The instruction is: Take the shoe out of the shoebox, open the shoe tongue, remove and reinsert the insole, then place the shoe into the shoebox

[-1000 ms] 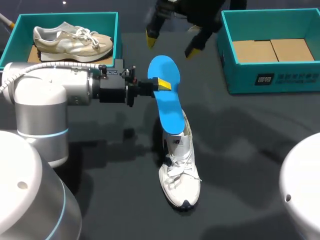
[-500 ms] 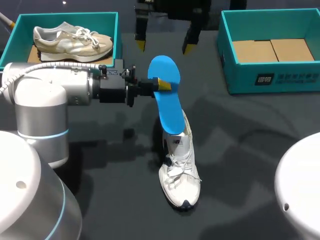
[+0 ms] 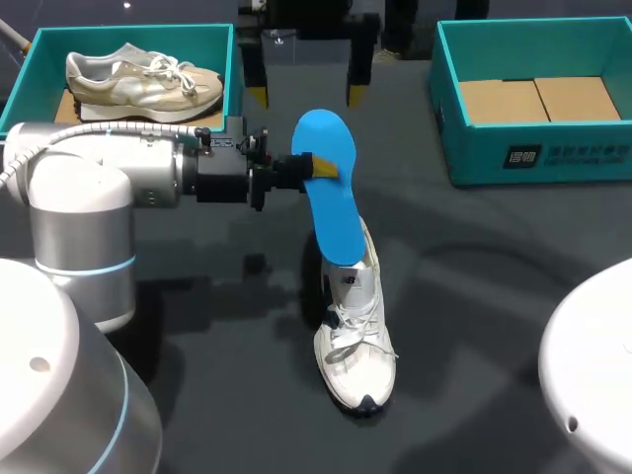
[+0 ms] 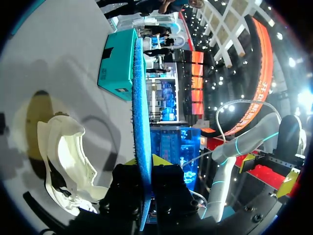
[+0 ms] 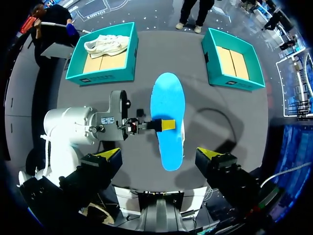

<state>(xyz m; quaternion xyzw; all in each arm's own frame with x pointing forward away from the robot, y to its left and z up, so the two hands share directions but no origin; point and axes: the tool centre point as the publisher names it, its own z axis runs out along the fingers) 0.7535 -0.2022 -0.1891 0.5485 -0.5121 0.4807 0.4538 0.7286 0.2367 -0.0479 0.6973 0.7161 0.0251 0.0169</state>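
My left gripper (image 3: 322,168) is shut on the edge of a blue insole (image 3: 331,212), holding it out over the table above the heel of a white shoe (image 3: 355,341). The shoe lies on the dark table with its toe toward the front. In the left wrist view the insole (image 4: 141,112) stands edge-on between the fingers (image 4: 163,161), with the open-mouthed shoe (image 4: 66,159) beside it. My right gripper (image 3: 306,92) hangs open beyond the insole's far end. In its own view it (image 5: 160,155) looks straight down on the insole (image 5: 167,115) and the left gripper (image 5: 165,124).
A teal shoebox (image 3: 229,61) at the back left holds a beige shoe (image 3: 143,79). An empty teal shoebox (image 3: 523,153) with a cardboard floor stands at the back right. Both boxes (image 5: 100,76) (image 5: 234,83) show in the right wrist view too.
My right gripper has swung leftward and levelled out at the back of the table, its fingers staying wide apart. The left arm and the insole have kept still.
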